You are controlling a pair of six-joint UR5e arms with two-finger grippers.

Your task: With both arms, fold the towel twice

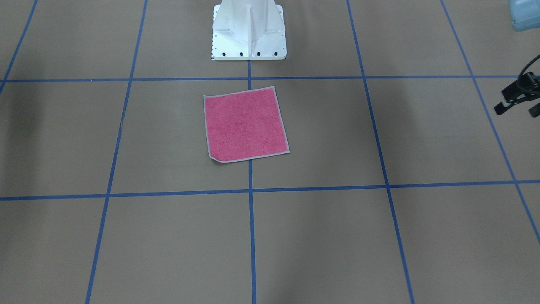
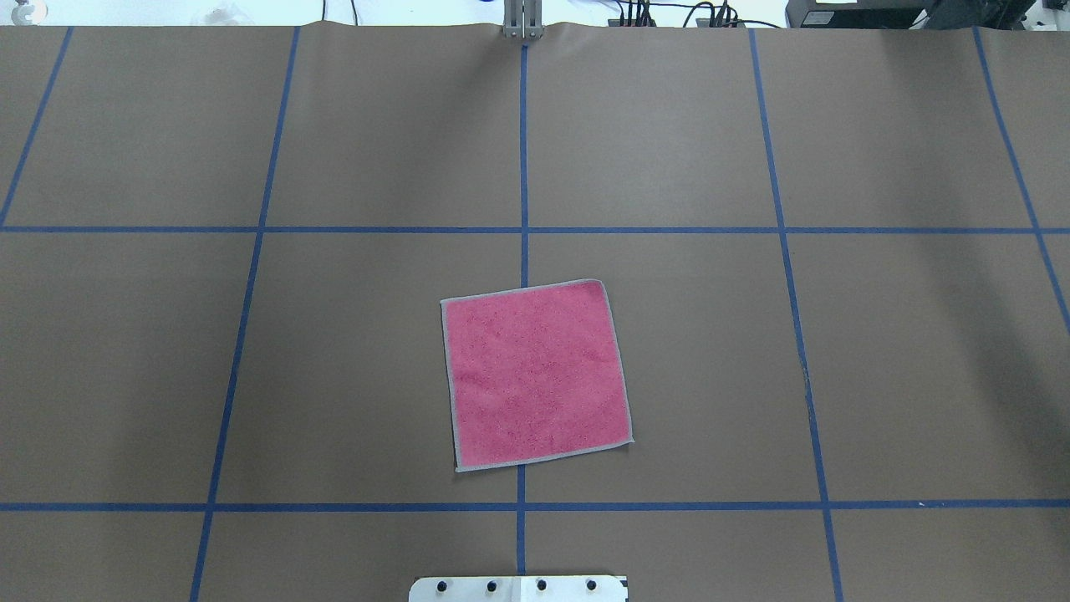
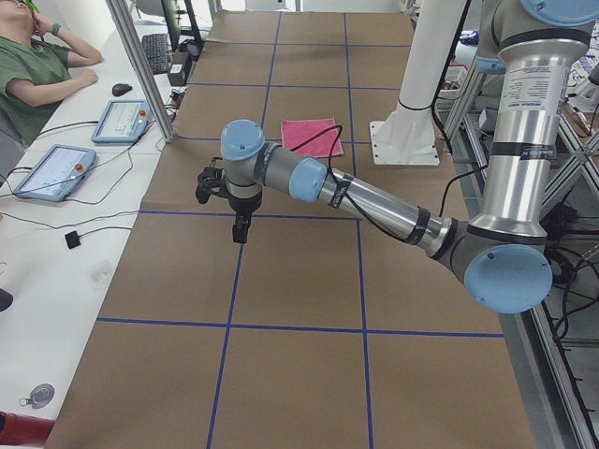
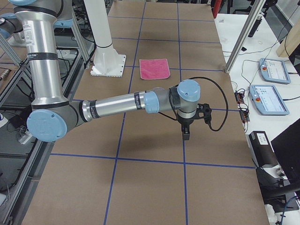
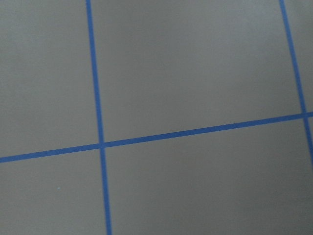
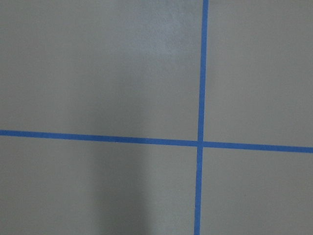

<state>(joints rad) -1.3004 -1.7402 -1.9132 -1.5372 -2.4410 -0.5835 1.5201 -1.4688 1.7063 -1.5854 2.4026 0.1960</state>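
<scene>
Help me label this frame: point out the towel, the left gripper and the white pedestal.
towel (image 2: 535,376), overhead exterior view, middle of its pink face.
left gripper (image 1: 516,110), exterior front-facing view, midway between its fingertips.
white pedestal (image 1: 249,40), exterior front-facing view, front of its base.

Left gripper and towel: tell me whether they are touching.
Apart. The front-facing view shows the left gripper far to the side of the towel, with a wide stretch of bare table between them.

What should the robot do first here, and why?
Probably swing both arms inward toward the towel: it lies flat and unfolded, pink side up, while the left arm and right arm hang far out to either side.
</scene>
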